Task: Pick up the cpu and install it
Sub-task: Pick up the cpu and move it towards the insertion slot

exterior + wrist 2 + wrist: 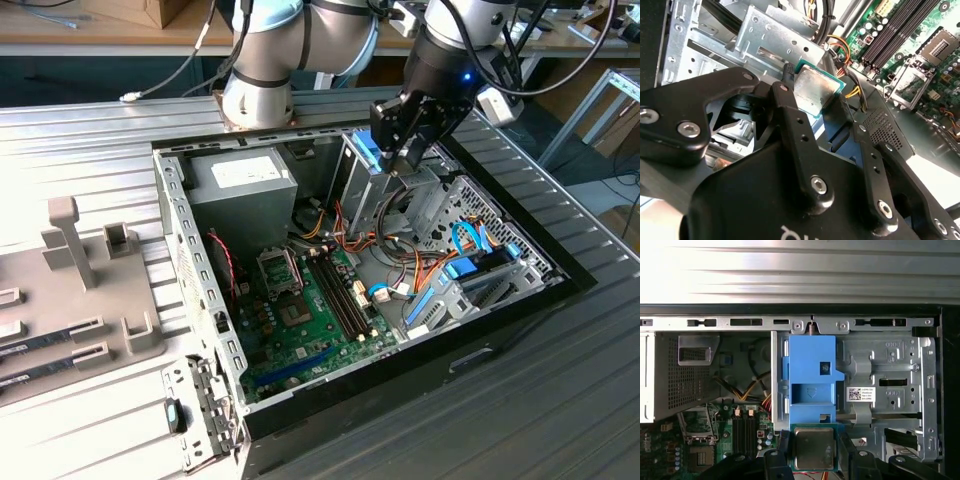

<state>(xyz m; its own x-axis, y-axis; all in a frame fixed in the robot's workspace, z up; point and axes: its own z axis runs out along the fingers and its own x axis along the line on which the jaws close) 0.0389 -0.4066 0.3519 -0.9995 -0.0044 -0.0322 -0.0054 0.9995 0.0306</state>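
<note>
One gripper (405,160) is closed on the cpu (815,91), w/ its fingers (783,442) pressing on opposite edges. The silver top of the chip shows in both wrist views. The chip is held in the air over the open computer case (178,240), above the metal drive cage (440,200) and just beside a blue plastic bracket (809,380). The motherboard (320,325) w/ its socket (280,268) lies lower, toward the exterior view's left, well apart from the chip.
</note>
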